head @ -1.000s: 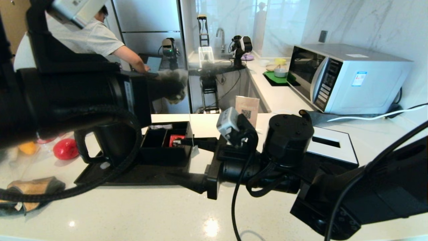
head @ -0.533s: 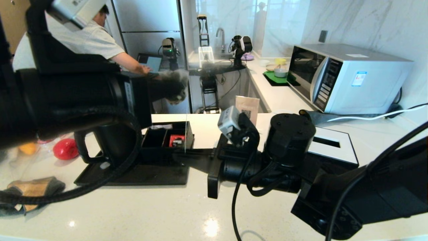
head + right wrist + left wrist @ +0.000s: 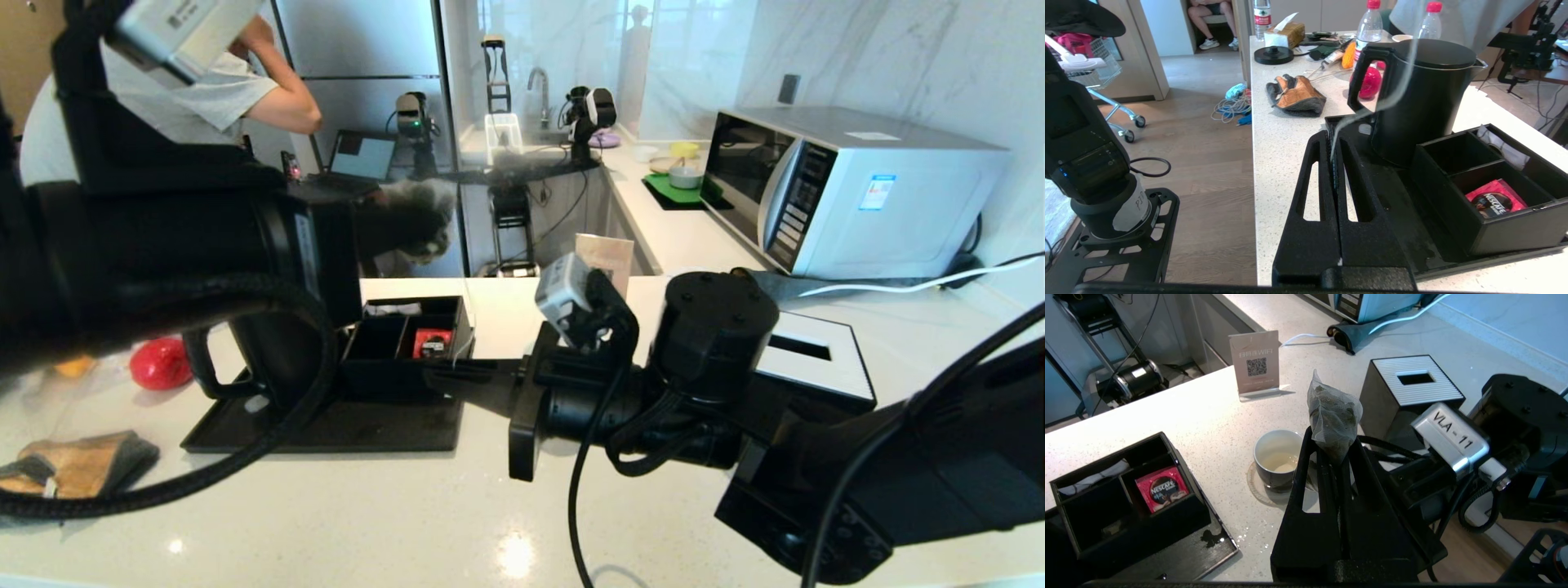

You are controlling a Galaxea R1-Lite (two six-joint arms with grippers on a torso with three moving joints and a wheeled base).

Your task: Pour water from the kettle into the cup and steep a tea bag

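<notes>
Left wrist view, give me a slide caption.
Left gripper pinches the tea bag above the cup of water.

- The kettle [image 3: 1425,98]: tall, matte black, flat lid on, upright on a black tray [image 3: 1404,228], loop handle facing away from the compartment box.
- The cup [image 3: 1278,462]: dark outside, white inside, upright on the surface, a little pale water [image 3: 1282,462] at its bottom.
- The tea bag [image 3: 1333,412]: greyish translucent pyramid sachet, pinched between the left fingers [image 3: 1306,457] above the cup; its thin white string [image 3: 1392,102] runs to the right fingers [image 3: 1316,151].
</notes>
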